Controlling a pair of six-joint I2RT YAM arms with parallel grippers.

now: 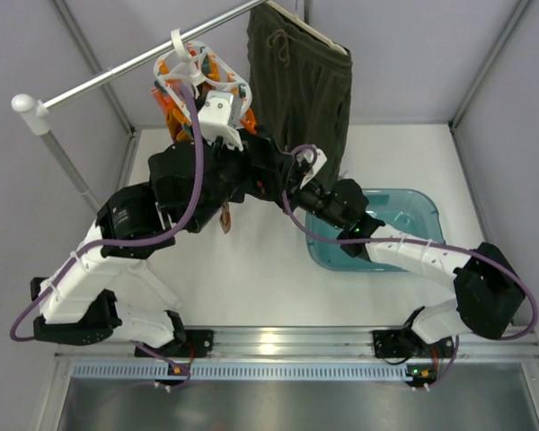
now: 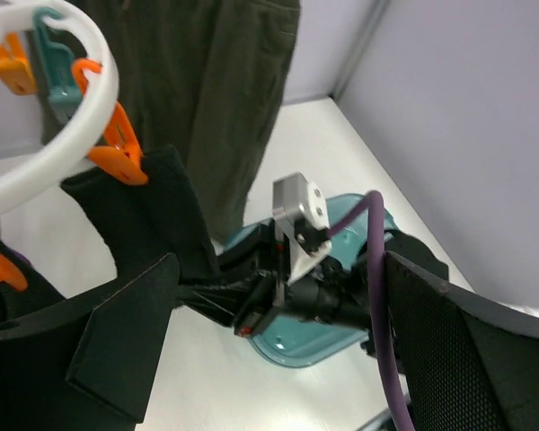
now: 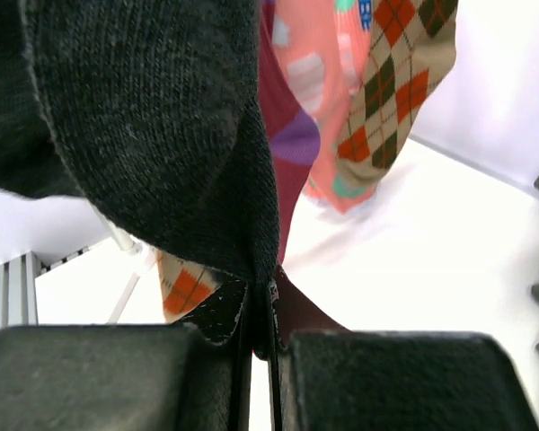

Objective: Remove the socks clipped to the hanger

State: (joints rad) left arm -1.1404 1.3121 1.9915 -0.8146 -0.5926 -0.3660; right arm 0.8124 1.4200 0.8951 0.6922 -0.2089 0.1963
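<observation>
Right gripper point(image 3: 260, 319) pinches the black sock point(image 3: 144, 117), left gripper point(image 2: 283, 265) gapes wide; a hard tug may unhook the hanger point(image 2: 101, 94).

Left black two-finger gripper point(image 2: 278, 278): fingers spread wide — arm raised.
Right black two-finger gripper point(image 3: 260, 328): pinched tight on black knit sock point(image 3: 144, 135).

One black sock point(image 2: 148, 215) hangs from an orange peg point(image 2: 117, 148) on the white hanger point(image 2: 45, 166); olive shorts point(image 2: 225, 90) hang behind, teal basin point(image 2: 292, 346) lower down.
</observation>
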